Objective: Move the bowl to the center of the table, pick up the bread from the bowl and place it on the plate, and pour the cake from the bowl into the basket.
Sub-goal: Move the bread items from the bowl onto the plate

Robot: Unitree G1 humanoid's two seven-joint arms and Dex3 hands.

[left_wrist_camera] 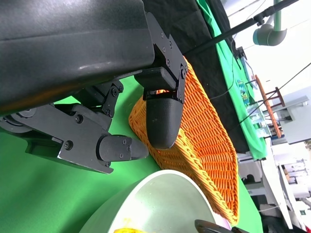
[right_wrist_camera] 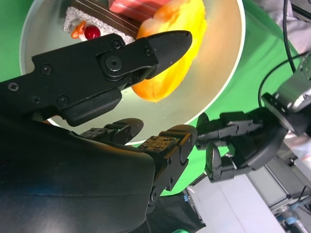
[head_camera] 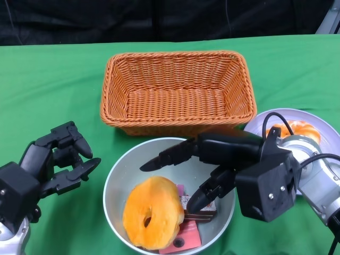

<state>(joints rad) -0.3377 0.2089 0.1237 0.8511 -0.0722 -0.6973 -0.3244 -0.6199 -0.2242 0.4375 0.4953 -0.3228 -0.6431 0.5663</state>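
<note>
Right hand (head_camera: 199,164) hangs spread over the bowl (head_camera: 119,175), holding nothing, fingers just beside the ring-shaped bread (head_camera: 151,212). Left hand (head_camera: 58,159) empty, fingers closed, left of the bowl. Risks, as I judge: fingers could snag the cake slice (head_camera: 186,223) beneath the bread, or shove the bowl against the wicker basket (head_camera: 178,90). Plate (head_camera: 313,119) at right already carries a bread piece. Green cloth covers the table (head_camera: 48,85); black backdrop behind, equipment stands visible in the left wrist view.

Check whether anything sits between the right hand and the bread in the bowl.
Nothing visible does. The right hand hangs open over the bowl, fingers spread just above the bread. The cake lies beside the bread, not over it.
</note>
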